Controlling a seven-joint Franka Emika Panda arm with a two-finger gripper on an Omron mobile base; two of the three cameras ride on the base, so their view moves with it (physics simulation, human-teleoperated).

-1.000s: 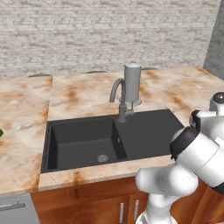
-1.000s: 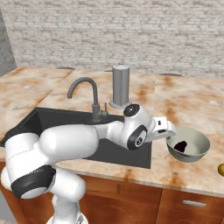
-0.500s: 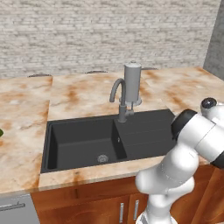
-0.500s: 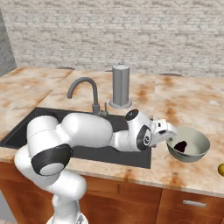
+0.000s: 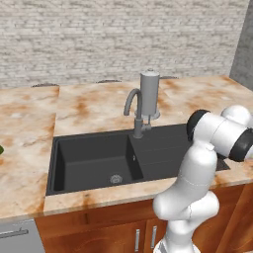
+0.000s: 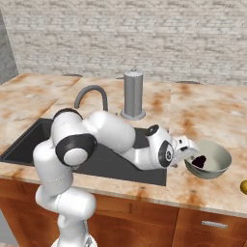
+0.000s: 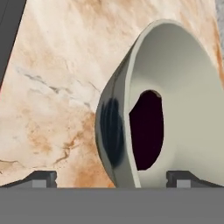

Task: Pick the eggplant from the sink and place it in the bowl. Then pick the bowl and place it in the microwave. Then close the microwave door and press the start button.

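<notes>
The pale cream bowl (image 6: 220, 156) stands on the marble counter to the right of the dark sink (image 5: 94, 160). The dark glossy eggplant (image 6: 200, 161) lies inside it. In the hand view the bowl (image 7: 183, 87) looms close and looks tilted, with the eggplant (image 7: 146, 129) against its inner wall. My gripper (image 6: 189, 153) is low at the bowl's left rim and open. Its fingertips (image 7: 41, 178) stand wide apart, and the near rim lies between them without being gripped. In the left base view my own arm hides the hand and the bowl.
A grey curved faucet (image 5: 133, 106) and a tall grey canister (image 6: 133, 94) stand behind the sink. A small yellow-green item (image 6: 243, 187) lies near the counter's front edge, right of the bowl. Something green (image 5: 1, 149) shows at the far left counter edge.
The arm's elbow has swung up and over the sink while the hand stayed at the bowl's left rim. Bowl and eggplant have not moved.
</notes>
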